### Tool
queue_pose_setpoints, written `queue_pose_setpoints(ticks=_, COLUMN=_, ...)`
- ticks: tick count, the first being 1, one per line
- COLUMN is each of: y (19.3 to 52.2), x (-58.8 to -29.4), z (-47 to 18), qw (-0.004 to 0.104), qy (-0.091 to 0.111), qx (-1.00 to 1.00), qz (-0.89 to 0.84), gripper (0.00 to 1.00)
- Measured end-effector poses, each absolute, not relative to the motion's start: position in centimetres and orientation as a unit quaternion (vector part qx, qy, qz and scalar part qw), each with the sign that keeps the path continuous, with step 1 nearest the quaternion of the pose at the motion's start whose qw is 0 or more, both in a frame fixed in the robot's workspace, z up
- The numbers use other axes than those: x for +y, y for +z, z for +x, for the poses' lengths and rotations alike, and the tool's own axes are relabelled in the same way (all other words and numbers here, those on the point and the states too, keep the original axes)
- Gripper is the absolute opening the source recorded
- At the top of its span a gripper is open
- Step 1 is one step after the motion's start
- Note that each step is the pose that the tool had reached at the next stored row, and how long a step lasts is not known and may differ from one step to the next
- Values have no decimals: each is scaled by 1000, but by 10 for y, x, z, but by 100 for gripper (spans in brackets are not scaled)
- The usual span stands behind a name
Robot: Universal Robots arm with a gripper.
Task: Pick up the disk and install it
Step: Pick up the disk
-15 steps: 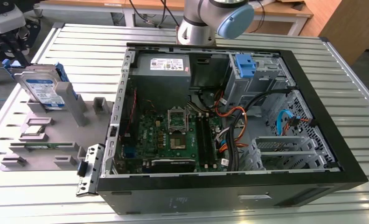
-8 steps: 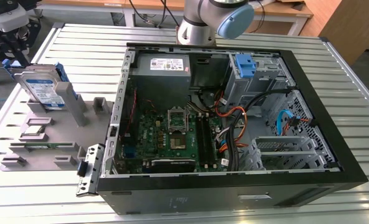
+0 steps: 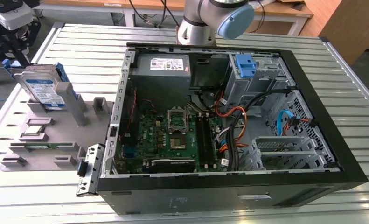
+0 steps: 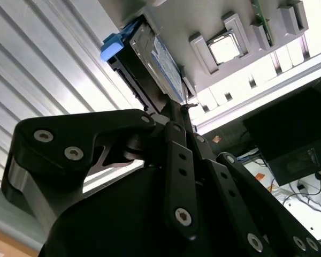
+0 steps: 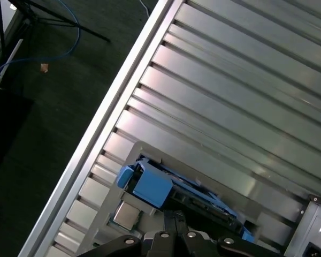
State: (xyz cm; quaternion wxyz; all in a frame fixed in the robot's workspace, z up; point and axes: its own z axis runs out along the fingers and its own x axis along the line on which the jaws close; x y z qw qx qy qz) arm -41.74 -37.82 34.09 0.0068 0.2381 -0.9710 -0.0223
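**Fingers poised over the standing disk, pick-up not yet made**

In the exterior view the fingers point(image 3: 19, 49) hang just above one upper corner of the disk point(image 3: 44, 88). In both wrist views they appear pressed together at the tips, pinching nothing. The disk sits directly beyond the fingertips, upright on its edge in a slot of the grey holder point(image 3: 78, 114), with its blue rails along the narrow sides.

To take it cleanly, the fingers would need to part wider than the disk is thick. They would also need to turn so the pads meet the two flat faces rather than the plastic rails, which may flex or slip. Centring over the top edge should keep the disk from swinging, and a straight lift along the slot should keep it from binding against the holder walls.

The holder lies on the slatted bench point(image 3: 91, 42), below the fingers. Besides the disk it carries a square processor chip point(image 3: 38, 125) in a pocket and a narrow green board point(image 3: 44, 145) standing on its long edge in a groove.

The open computer case point(image 3: 203, 198) stands well apart from the fingers, past the holder. Inside it are the motherboard point(image 3: 171, 135), a grey power-supply box point(image 3: 162, 65), a bare blue bracket point(image 3: 245, 65) in the drive bay, loose cables and a metal cage point(image 3: 284, 147).
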Motion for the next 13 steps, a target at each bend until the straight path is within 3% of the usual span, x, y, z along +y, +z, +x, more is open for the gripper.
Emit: queue_pose_setpoints(ticks=13, y=341, x=-378, z=-417, qw=8, qy=-22, qx=-954, qz=298, gripper=10)
